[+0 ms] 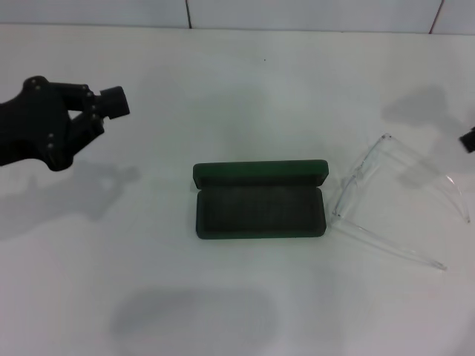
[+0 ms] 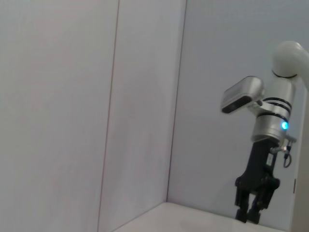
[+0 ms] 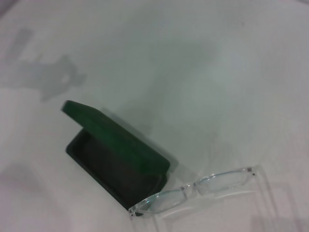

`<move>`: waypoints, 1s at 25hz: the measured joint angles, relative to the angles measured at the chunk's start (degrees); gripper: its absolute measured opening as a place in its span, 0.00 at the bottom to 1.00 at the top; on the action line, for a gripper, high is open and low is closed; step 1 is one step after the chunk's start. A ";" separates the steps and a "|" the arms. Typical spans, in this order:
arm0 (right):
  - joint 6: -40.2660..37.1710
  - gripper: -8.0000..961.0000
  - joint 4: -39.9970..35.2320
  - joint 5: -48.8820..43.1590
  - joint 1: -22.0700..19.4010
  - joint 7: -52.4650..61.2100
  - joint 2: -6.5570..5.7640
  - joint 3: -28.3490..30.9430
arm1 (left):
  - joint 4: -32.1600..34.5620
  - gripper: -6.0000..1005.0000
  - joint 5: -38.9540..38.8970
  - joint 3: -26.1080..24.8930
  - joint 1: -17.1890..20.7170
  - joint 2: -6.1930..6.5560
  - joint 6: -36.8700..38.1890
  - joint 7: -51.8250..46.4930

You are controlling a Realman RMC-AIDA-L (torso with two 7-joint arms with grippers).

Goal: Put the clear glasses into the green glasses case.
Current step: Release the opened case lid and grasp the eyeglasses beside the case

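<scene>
The green glasses case (image 1: 259, 175) lies open in the middle of the white table, its lid (image 3: 116, 137) standing up behind the dark lined tray. Just right of it, apart from it, the clear glasses (image 1: 361, 178) rest on the table with both arms unfolded and pointing away from the case; the right wrist view shows their front (image 3: 193, 191) beside the case's end. My left gripper (image 1: 111, 102) hovers at the far left, well away from both. Only a sliver of my right gripper (image 1: 468, 139) shows at the right edge; in the left wrist view it (image 2: 250, 217) hangs open and holds nothing.
The white table (image 1: 237, 81) runs back to a pale wall. Shadows of both arms fall on the tabletop. No other objects stand on it.
</scene>
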 joint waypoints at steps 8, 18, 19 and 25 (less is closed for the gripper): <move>3.95 0.35 3.63 -2.50 5.10 8.54 1.76 -7.37 | -1.98 0.03 2.64 0.00 -1.67 -0.26 0.00 0.56; 6.32 0.36 15.06 -6.40 10.96 15.87 4.14 -2.20 | -2.51 0.03 4.38 0.71 -4.41 -0.43 0.26 0.58; 7.02 0.36 15.37 -7.05 11.14 16.17 4.47 -1.69 | -2.58 0.03 4.41 0.82 -4.97 -0.30 0.25 0.97; 11.39 0.38 14.79 -8.40 11.20 18.48 4.61 -3.44 | -1.82 0.03 4.66 3.83 -5.78 0.27 0.17 4.58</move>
